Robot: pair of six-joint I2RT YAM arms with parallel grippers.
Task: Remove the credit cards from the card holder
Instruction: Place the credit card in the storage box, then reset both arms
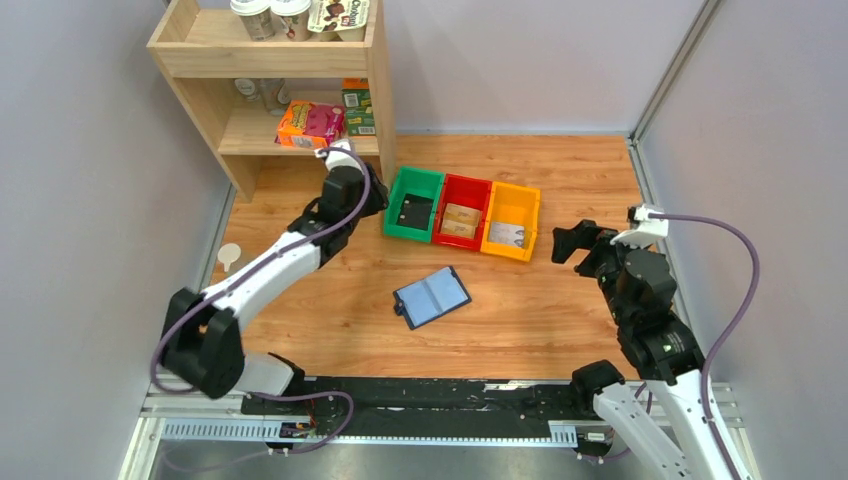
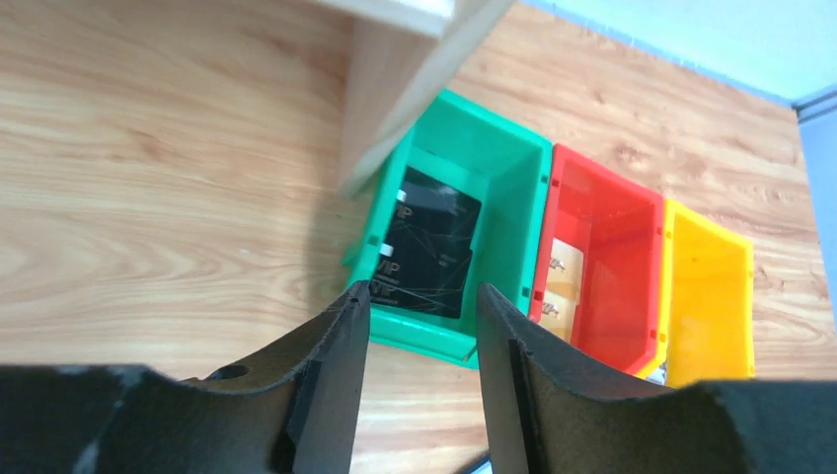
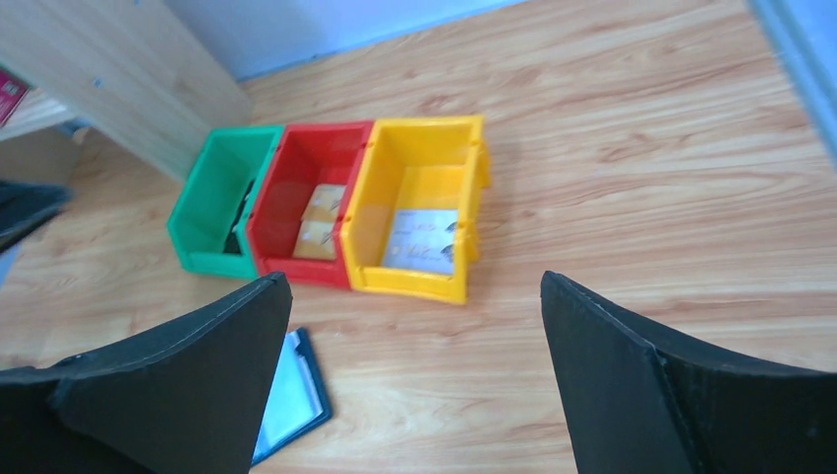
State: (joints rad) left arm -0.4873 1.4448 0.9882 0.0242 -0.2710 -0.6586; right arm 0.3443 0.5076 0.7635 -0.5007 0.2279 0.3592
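Left gripper (image 2: pixel 422 291) hangs open and empty above the near rim of the green bin (image 2: pixel 494 158), with the shelf (image 2: pixel 395 99) post crowding at 11 o'clock. The right gripper (image 3: pixel 415 279) gapes wide over free surface (image 3: pixel 642 148) at 4 o'clock of the yellow bin (image 3: pixel 419 158). Three bins touch in a row: two black credit cards (image 2: pixel 434 237) in green, two tan cards (image 3: pixel 321 219) in the red bin (image 3: pixel 296 158), two silver-grey cards (image 3: pixel 424 240) in yellow; one card holder (image 1: pixel 432 297) lies open at their 6 o'clock, apart.

Readable lettering: one mark
White letters "VIP" are read on the thin black rectangular credit cards (image 2: pixel 441 242) lying in the green plastic bin (image 2: pixel 518 188); print elsewhere is too small to be made out.
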